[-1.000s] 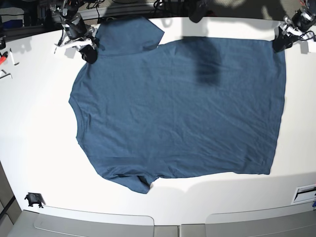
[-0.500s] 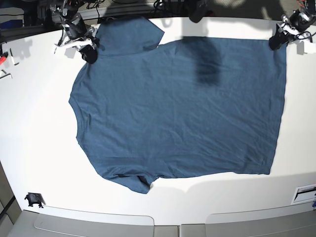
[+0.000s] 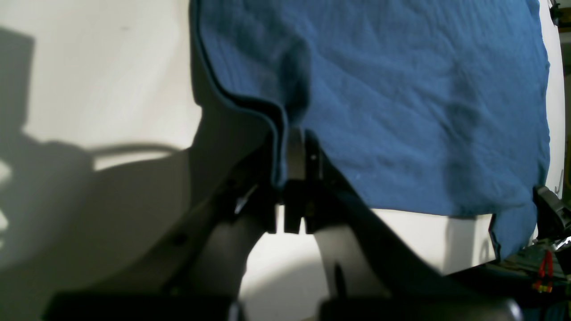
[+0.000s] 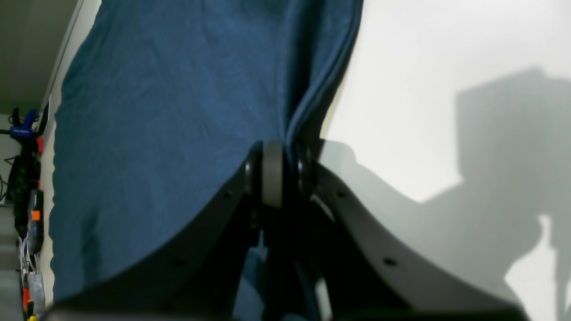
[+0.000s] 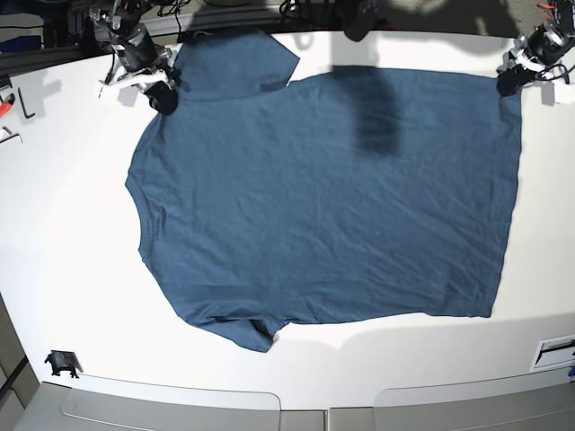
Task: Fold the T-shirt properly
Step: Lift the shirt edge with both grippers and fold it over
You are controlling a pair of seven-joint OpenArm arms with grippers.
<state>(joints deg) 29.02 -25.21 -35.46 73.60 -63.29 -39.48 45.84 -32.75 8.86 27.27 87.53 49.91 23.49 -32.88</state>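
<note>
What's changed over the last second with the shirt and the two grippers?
The left gripper has closed on the hem corner of the T-shirt; a second ago its jaws were open there. The right gripper stays shut on the shoulder by the sleeve. The shirt itself lies flat on the table, in the same place.

You are working at a robotics lab bench: a broad white tabletop [image 5: 81,296] fills the base view, with loose cables [image 5: 305,11] bunched along the top edge. At the upper left lie hex keys [image 5: 25,99]. A small black clamp [image 5: 59,363] sits at the lower left, and a printed label [image 5: 554,349] at the lower right.
</note>
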